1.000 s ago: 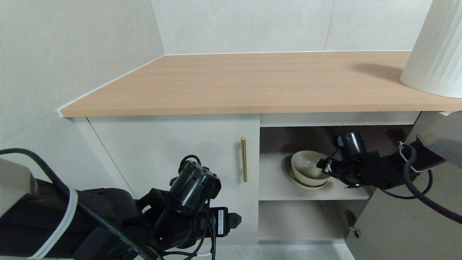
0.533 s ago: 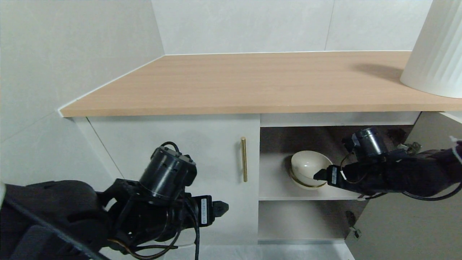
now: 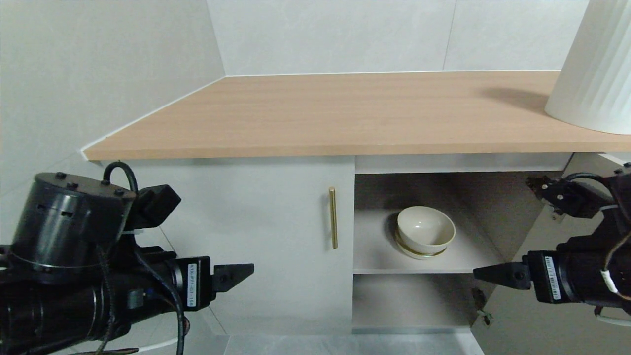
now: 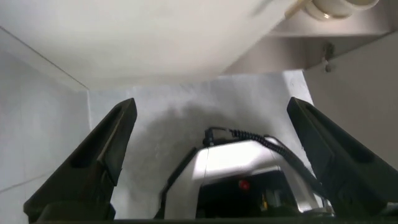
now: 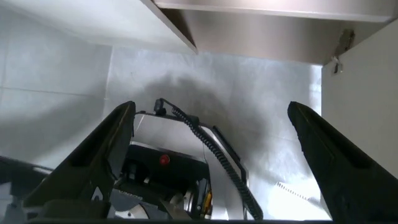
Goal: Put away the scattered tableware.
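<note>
A cream bowl [image 3: 425,230] sits upright on a gold-rimmed plate [image 3: 417,253] on the upper shelf [image 3: 374,246] of the open cabinet; a bit of the bowl [image 4: 336,6] also edges into the left wrist view. My right gripper [image 3: 485,272] hangs outside the cabinet, to the right of the bowl, apart from it. In its wrist view the right gripper [image 5: 211,143] is open and holds nothing. My left gripper [image 3: 239,271] is in front of the closed left door, and the left gripper [image 4: 211,143] is open and empty.
The closed left door carries a gold bar handle [image 3: 333,224]. The right door [image 3: 537,315] stands open beside my right arm. A wooden countertop [image 3: 345,113] runs above, with a white ribbed vessel [image 3: 591,69] at its right end. A lower shelf [image 3: 409,301] lies beneath.
My right gripper has moved away from the bowl and pulled back out of the cabinet, up and right. The bowl stays on the plate. My left arm swung left.
</note>
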Motion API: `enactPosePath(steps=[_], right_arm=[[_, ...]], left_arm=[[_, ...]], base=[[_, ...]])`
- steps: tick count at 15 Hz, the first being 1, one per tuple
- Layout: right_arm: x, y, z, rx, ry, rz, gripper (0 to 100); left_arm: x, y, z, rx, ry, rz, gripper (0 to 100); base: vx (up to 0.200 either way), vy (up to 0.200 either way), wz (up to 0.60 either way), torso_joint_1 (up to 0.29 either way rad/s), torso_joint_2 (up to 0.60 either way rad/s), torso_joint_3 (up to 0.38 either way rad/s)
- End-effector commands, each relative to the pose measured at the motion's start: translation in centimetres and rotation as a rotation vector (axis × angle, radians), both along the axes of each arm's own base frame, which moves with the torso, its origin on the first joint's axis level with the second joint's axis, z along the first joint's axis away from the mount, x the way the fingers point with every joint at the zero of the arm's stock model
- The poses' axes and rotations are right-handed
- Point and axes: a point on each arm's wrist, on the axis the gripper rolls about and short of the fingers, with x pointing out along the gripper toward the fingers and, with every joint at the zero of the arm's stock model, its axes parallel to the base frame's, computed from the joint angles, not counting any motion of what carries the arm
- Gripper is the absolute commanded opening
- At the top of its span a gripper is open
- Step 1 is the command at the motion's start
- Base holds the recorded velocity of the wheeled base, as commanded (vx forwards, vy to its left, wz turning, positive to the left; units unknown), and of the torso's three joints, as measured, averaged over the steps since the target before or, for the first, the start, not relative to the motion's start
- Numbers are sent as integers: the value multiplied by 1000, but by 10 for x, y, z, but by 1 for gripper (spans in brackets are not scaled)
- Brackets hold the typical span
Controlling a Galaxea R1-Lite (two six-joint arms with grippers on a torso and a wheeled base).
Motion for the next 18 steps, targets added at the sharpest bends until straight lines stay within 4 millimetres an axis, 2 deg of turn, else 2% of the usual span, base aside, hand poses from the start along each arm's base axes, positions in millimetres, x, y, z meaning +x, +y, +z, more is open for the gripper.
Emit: enactPosePath(steps=[1, 6, 10, 18], right_arm=[[-14, -6, 9, 25, -48, 10, 100], [-15, -6, 6, 17, -39, 13, 100], [-18, -3, 2, 9, -26, 38, 100], [-17, -2, -1, 3, -14, 41, 100]], left_arm=[[-3, 4, 6, -12, -30, 4, 100], [2, 0, -1, 8, 1, 2, 100], [7, -3, -9, 29, 33, 5, 100], [9, -4, -12, 36, 46, 6, 100]], base=[[0, 0, 0, 0, 0, 0], [0, 0, 0, 0, 0, 0], [-200, 0, 0, 7, -1, -2], [-200, 0, 0, 1, 2, 5]])
